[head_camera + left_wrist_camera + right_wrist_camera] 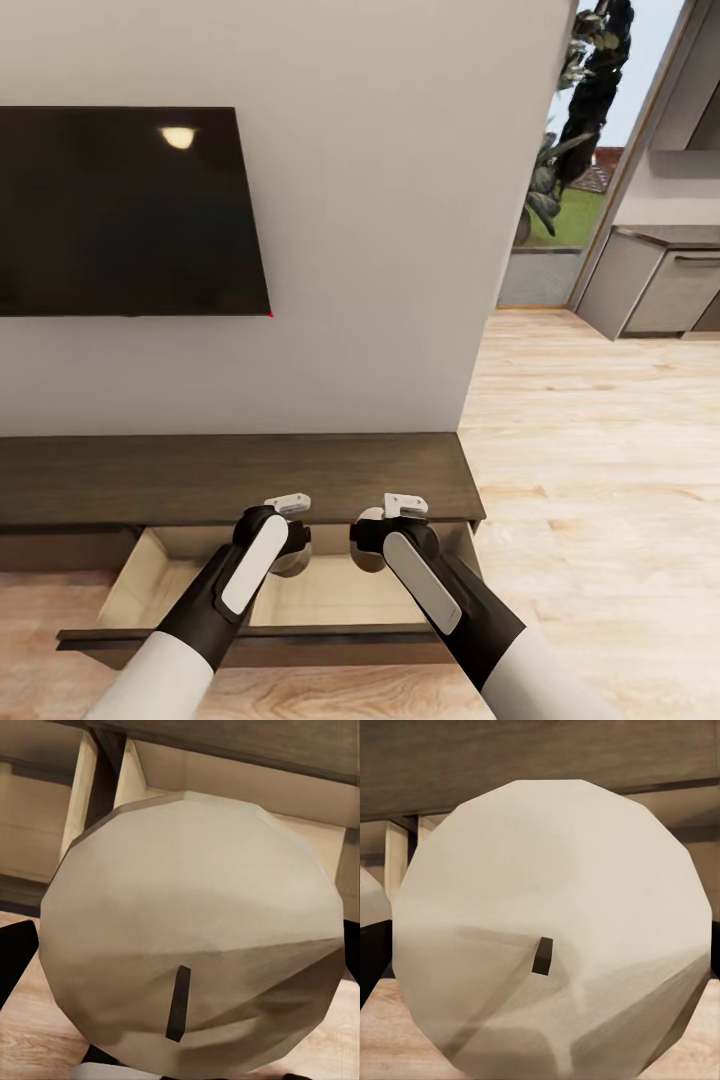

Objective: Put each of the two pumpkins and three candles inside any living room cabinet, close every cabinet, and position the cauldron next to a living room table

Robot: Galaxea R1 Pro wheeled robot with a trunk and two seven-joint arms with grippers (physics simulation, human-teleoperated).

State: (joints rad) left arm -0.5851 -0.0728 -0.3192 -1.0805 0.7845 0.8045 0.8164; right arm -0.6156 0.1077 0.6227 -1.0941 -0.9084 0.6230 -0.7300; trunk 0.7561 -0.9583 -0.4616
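Note:
The long dark brown cabinet point(240, 475) stands against the wall, with one drawer point(150, 585) pulled out to show its tan inside. Both arms reach over that drawer. My left gripper point(290, 550) is shut on a cream-white candle point(187, 930), whose dark wick point(178, 1003) faces the left wrist camera. My right gripper point(368, 545) is shut on a second cream-white candle point(555, 922), its wick point(542, 955) also facing the lens. Black fingers point(13, 960) point(373, 960) flank each candle. The two candles hang side by side above the drawer's right half.
A black TV point(120, 210) hangs on the pale wall above the cabinet. The pulled-out drawer front point(250, 640) juts toward me over the wood floor point(590, 480). Grey kitchen cabinets point(660, 285) and a window with a plant point(570, 150) lie far right.

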